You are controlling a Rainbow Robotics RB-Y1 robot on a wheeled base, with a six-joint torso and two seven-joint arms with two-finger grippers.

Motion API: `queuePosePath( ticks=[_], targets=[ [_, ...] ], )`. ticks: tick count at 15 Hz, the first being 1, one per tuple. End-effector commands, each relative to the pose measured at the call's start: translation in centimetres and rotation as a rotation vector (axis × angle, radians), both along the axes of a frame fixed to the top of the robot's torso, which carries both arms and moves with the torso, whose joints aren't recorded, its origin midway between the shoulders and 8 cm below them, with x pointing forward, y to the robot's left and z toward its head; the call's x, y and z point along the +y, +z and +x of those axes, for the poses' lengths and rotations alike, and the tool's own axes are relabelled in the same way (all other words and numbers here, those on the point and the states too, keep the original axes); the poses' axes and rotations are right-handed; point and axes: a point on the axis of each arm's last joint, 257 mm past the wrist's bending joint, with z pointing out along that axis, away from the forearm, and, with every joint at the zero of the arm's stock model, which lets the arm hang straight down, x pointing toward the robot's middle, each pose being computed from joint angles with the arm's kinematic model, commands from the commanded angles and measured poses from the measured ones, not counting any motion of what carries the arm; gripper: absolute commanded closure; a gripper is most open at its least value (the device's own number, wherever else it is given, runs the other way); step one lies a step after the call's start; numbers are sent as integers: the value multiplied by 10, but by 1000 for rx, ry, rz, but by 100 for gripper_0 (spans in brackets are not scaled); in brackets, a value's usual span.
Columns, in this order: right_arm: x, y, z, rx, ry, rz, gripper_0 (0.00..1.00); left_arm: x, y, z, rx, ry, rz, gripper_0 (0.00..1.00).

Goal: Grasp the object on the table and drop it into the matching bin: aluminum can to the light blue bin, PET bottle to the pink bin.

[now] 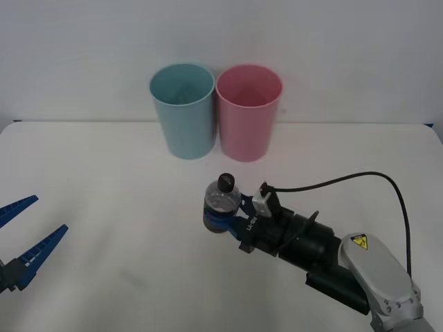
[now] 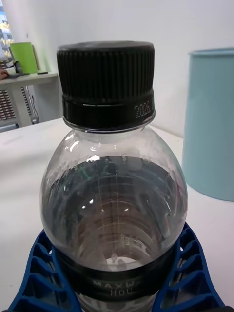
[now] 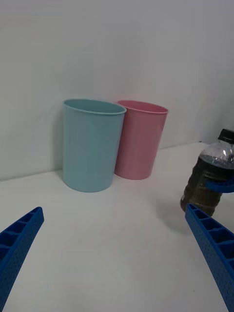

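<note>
The PET bottle (image 1: 221,202), clear with a black cap and dark lower body, is held upright in the air near the middle of the white table (image 1: 104,180). My right gripper (image 1: 218,221) is shut on its lower body, a blue ribbed finger (image 2: 41,265) pressed to each side of the bottle (image 2: 114,195). The light blue bin (image 1: 183,111) and the pink bin (image 1: 248,114) stand side by side at the back, touching, the pink one on the right. My left gripper (image 1: 31,232) hovers open at the table's left front, well away from the bottle (image 3: 212,178).
A black cable (image 1: 367,176) arcs over my right arm. The wall runs just behind the bins (image 3: 91,146). Bare tabletop lies between the bottle and the bins and across the left half.
</note>
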Motion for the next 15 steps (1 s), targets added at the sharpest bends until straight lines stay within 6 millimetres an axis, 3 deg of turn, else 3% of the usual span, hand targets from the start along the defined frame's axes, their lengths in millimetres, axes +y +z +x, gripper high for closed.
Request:
queuePosePath(
  ticks=[1, 7, 15],
  targets=[
    [-18, 31, -18, 2, 4, 29, 100, 0, 0, 0, 0, 0, 0, 0],
    [-34, 107, -20, -98, -23, 43, 100, 0, 0, 0, 0, 0, 0, 0],
    [-35, 188, 17, -188, -53, 86, 100, 0, 0, 0, 0, 0, 0, 0]
  ],
)
